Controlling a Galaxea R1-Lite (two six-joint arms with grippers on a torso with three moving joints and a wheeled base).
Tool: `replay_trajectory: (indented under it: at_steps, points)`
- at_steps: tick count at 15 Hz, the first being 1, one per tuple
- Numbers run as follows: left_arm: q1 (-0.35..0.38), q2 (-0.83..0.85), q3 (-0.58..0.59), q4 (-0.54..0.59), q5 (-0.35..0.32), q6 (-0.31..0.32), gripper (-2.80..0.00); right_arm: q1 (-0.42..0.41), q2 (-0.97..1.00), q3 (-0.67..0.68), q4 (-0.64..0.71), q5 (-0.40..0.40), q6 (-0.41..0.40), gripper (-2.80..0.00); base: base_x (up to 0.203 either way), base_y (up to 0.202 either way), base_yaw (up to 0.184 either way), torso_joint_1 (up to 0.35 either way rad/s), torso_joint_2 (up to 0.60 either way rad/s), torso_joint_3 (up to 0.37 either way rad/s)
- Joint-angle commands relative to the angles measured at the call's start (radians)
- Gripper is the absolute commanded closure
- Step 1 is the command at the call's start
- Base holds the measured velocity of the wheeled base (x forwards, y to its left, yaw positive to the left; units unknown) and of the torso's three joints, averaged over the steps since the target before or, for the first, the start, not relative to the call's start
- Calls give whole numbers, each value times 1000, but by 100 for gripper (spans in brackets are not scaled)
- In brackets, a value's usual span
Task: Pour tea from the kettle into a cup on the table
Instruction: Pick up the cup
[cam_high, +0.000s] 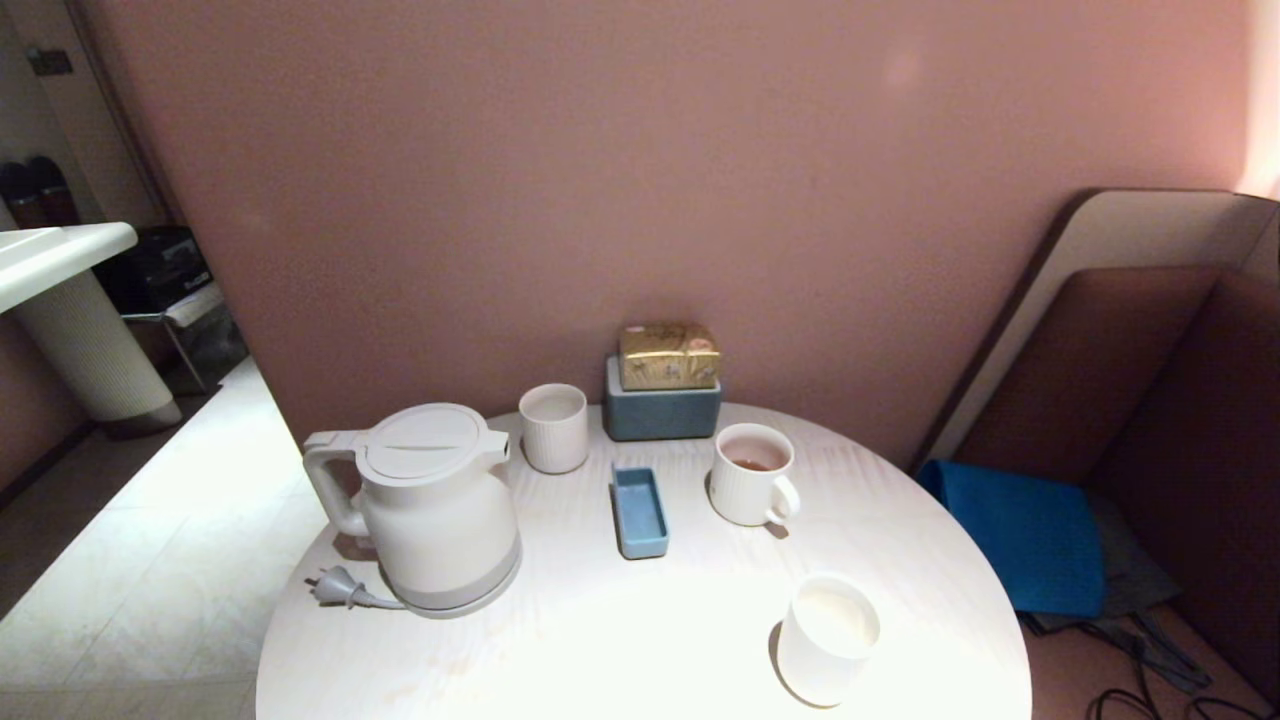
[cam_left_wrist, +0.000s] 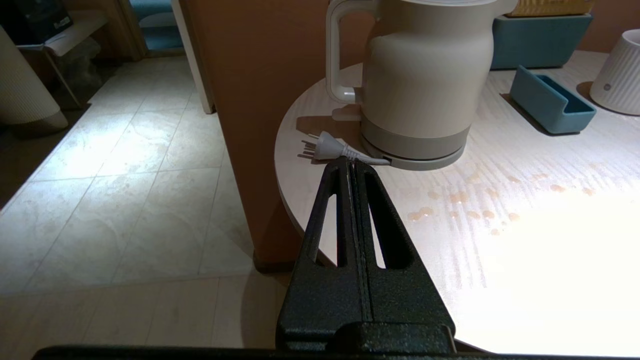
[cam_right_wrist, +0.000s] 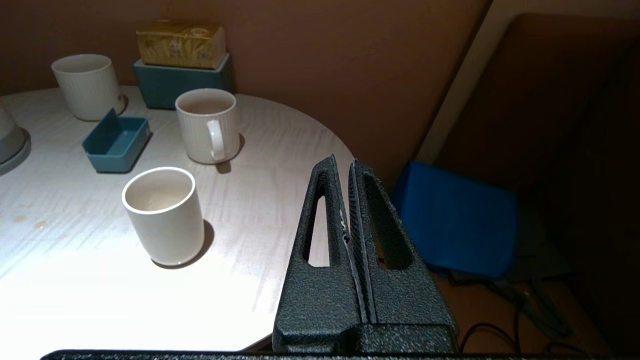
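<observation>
Both grippers were pressed closed and held nothing: the left gripper (cam_left_wrist: 352, 165) hung off the near left edge of the counter, pointing at the kettle's plug, and the right gripper (cam_right_wrist: 342, 167) hung off the near right edge, beside the cups. Neither showed in the head view.

The large cream-white electric kettle (cam_high: 435, 500), with a flat round lid, a loop handle and a grey band at the bottom, sat on its round grey base on the left side of the round, pale wood-grain counter (cam_high: 600, 640). Its loop handle faced left, and its short cord and grey plug (cam_high: 335, 587) lay loose on the counter just beside the base.

The white ribbed ceramic mug with a small loop handle (cam_high: 752, 487) stood right of centre, well apart from the kettle. A shallow pool of reddish-brown tea (cam_high: 752, 462) showed inside it.

Between kettle and mug lay a small blue rectangular tray (cam_high: 639, 512). Behind it stood a narrower ribbed white cup without a handle (cam_high: 553, 427) and a grey-blue box (cam_high: 661, 410) with a gold packet (cam_high: 668, 355) on top. A smooth white cup (cam_high: 825, 638) stood near the front right edge. Small amber droplets (cam_left_wrist: 465, 205) dotted the counter in front of the kettle.

Judging by this, pouring had not begun: the kettle was ungrasped and seated. Gripping the handle, lifting, carrying and tipping all remained.
</observation>
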Motion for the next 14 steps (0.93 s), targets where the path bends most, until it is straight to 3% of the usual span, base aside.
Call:
replay_trajectory:
  at_steps: [1, 9, 14]
  points:
    - [0, 2, 0, 0, 0, 0, 0, 0, 90, -11, -9, 2, 1, 0, 0, 0, 0, 0, 0, 0]
    - [0, 2, 0, 0, 0, 0, 0, 0, 651, -159, -223, 6, 40, 0, 0, 0, 0, 0, 0, 0]
    - [0, 2, 0, -2, 0, 0, 0, -3, 1039, -287, -271, 80, 49, 0, 0, 0, 0, 0, 0, 0]
